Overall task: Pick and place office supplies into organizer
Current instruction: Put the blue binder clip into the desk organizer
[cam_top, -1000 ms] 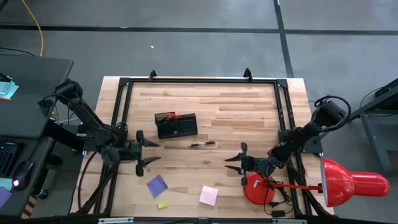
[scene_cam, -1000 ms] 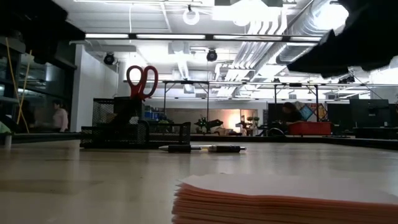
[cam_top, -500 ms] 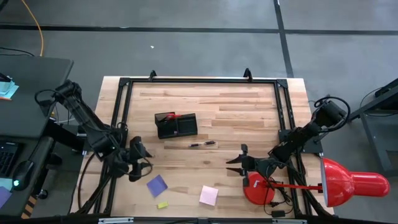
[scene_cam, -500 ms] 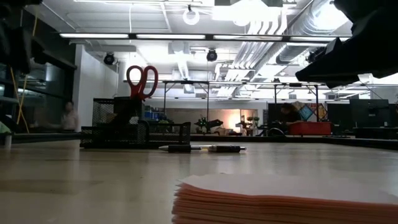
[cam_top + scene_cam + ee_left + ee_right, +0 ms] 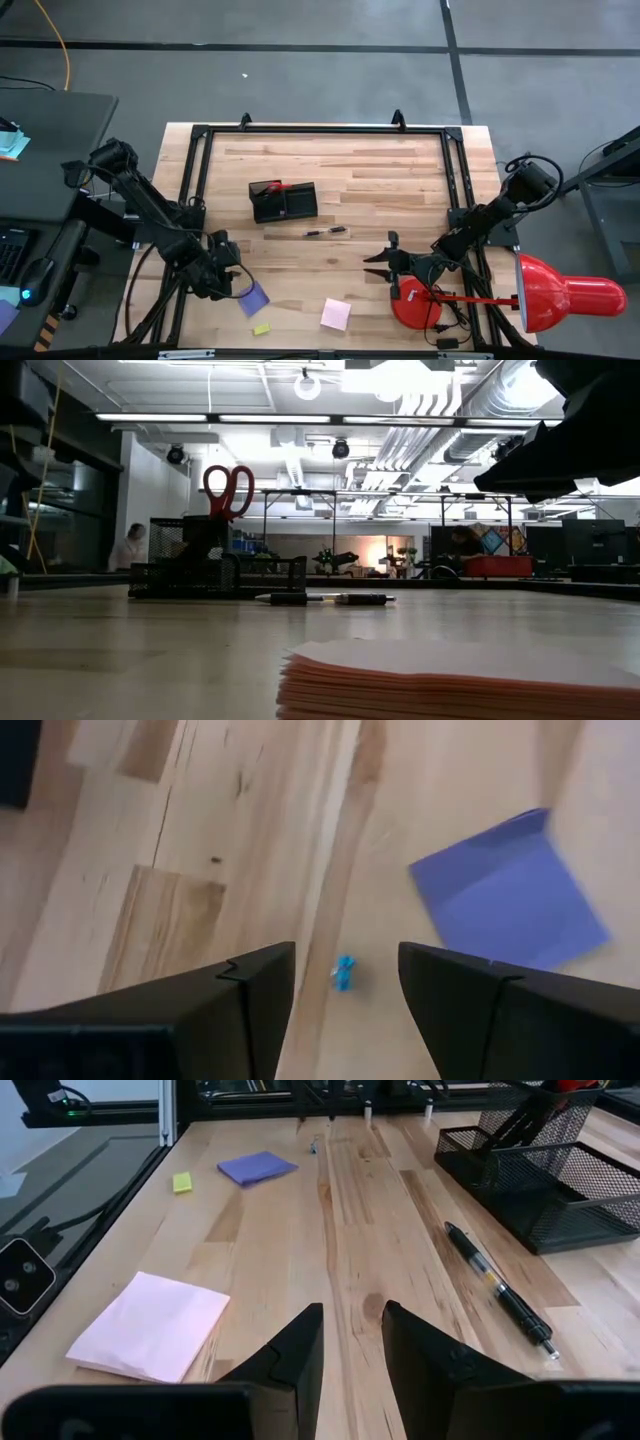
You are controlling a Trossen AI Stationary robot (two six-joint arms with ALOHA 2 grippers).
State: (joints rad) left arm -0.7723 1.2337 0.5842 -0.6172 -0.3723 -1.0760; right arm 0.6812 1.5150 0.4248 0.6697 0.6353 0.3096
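left end effector (image 5: 237,283) hovers just beside the blue-purple note pad (image 5: 254,297), fingers apart, nothing between them. bare tabletop (image 5: 380,185) lies between pad and black organizer (image 5: 284,200). right end effector (image 5: 379,263) waits past the pen (image 5: 326,232), fingers apart, empty.

Two dark, multi-jointed arms, left arm (image 5: 150,215) at frame left, right arm (image 5: 490,222) at frame right. Black cables loop along each. Fingers (image 5: 250,1000) matte black, wedge-shaped.
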